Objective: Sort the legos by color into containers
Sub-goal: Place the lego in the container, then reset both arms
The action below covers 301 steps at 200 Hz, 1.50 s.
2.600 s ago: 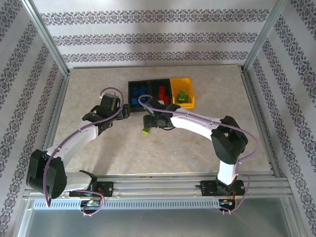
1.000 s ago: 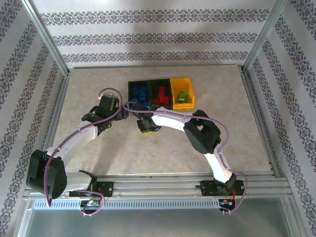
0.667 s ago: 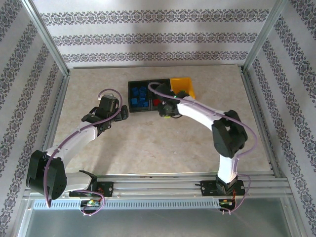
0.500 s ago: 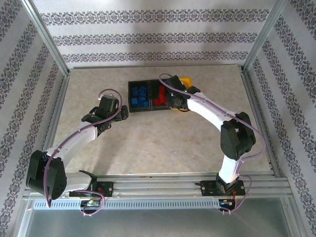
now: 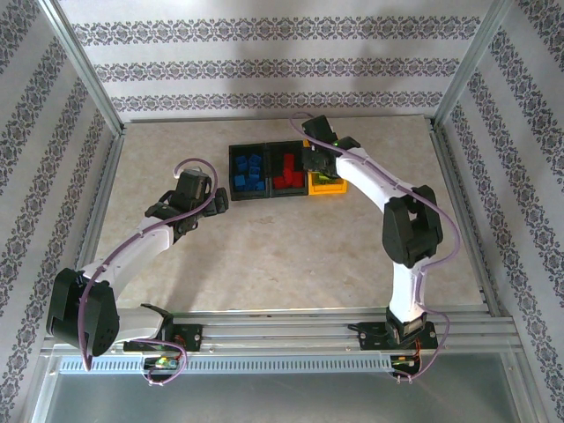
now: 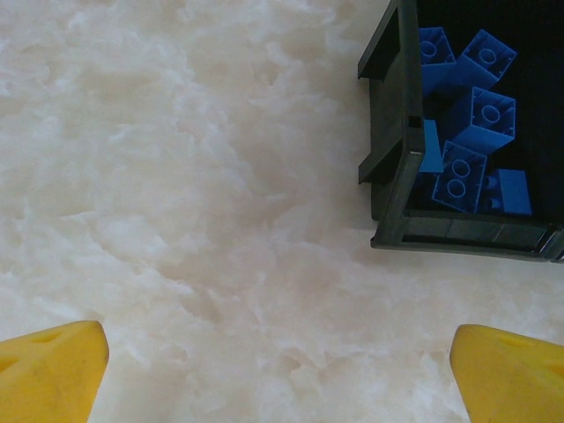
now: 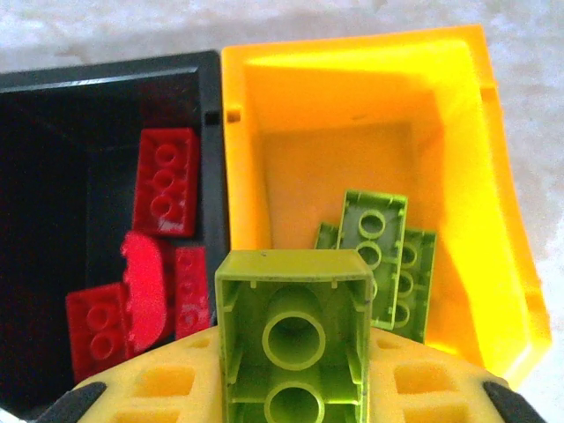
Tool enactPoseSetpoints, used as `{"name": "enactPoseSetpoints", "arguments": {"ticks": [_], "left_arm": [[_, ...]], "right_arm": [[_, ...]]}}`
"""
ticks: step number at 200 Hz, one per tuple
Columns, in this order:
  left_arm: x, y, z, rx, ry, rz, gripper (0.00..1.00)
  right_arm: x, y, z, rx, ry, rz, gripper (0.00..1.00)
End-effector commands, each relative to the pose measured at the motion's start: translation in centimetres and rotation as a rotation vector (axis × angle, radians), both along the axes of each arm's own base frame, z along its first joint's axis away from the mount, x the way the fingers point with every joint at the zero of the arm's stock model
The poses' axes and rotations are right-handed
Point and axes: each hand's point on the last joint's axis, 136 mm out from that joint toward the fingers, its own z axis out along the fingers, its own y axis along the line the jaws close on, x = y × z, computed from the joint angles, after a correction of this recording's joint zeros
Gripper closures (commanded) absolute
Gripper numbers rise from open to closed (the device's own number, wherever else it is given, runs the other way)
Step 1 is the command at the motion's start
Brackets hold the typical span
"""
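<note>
Right wrist view showed a lime green brick (image 7: 293,339), hollow underside toward the camera, clamped between the yellow pads of the right gripper (image 7: 293,392). It hung above the left side of the yellow bin (image 7: 458,123), close to the wall that bin shared with its neighbour. Inside the yellow bin lay a few more green bricks (image 7: 374,251). The middle black bin (image 7: 97,97), touching the yellow bin's left side, held only red bricks (image 7: 165,181). The far black bin (image 6: 392,167), one further left of the yellow bin, held only blue bricks (image 6: 480,123). The left gripper (image 6: 282,379) hovered over bare table (image 5: 291,256), well left of the yellow bin, its fingers spread wide with nothing between them. No loose brick was visible on the table in the top view, so the sorting looked nearly finished. Probably only the release of this last green brick into the yellow bin remained.
</note>
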Motion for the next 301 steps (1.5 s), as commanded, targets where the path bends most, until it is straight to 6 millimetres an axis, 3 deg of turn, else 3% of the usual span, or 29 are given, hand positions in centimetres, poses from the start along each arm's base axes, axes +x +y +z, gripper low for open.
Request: {"name": "enactPoseSetpoints", "arguments": {"ticks": [1,54,105,145,191,245,270,301], "left_arm": [[-0.2,1.0,0.6,0.009,-0.012,0.03,0.0],[-0.4,1.2,0.6,0.016,-0.006,0.03,0.0],[-0.7,1.4,0.6,0.017,-0.006,0.035,0.0],[-0.7,1.4,0.7,0.017,-0.005,0.036,0.0],[-1.0,2.0,1.1,0.042,-0.012,0.05,0.0],[-1.8,3.7,2.2,0.093,-0.051,0.095,0.0],[-2.6,5.1,2.8,0.14,-0.076,0.127,0.0],[-3.7,7.0,3.6,0.215,-0.141,0.166,0.0]], "right_arm": [[2.2,-0.7,-0.1,-0.028,-0.028,-0.007,0.79],[4.7,-1.4,-2.6,-0.067,0.0,-0.009,0.75],[4.8,-1.3,-4.3,-0.053,0.037,0.001,0.67],[4.8,-0.5,-3.7,-0.016,0.037,0.026,0.48],[4.5,-0.7,-1.9,-0.023,0.019,0.029,0.45],[2.1,-2.1,1.7,-0.039,-0.045,0.012,0.41],[-0.2,-3.6,3.0,-0.045,-0.083,-0.017,0.37],[-3.8,-6.2,3.1,-0.072,-0.111,-0.066,0.29]]}}
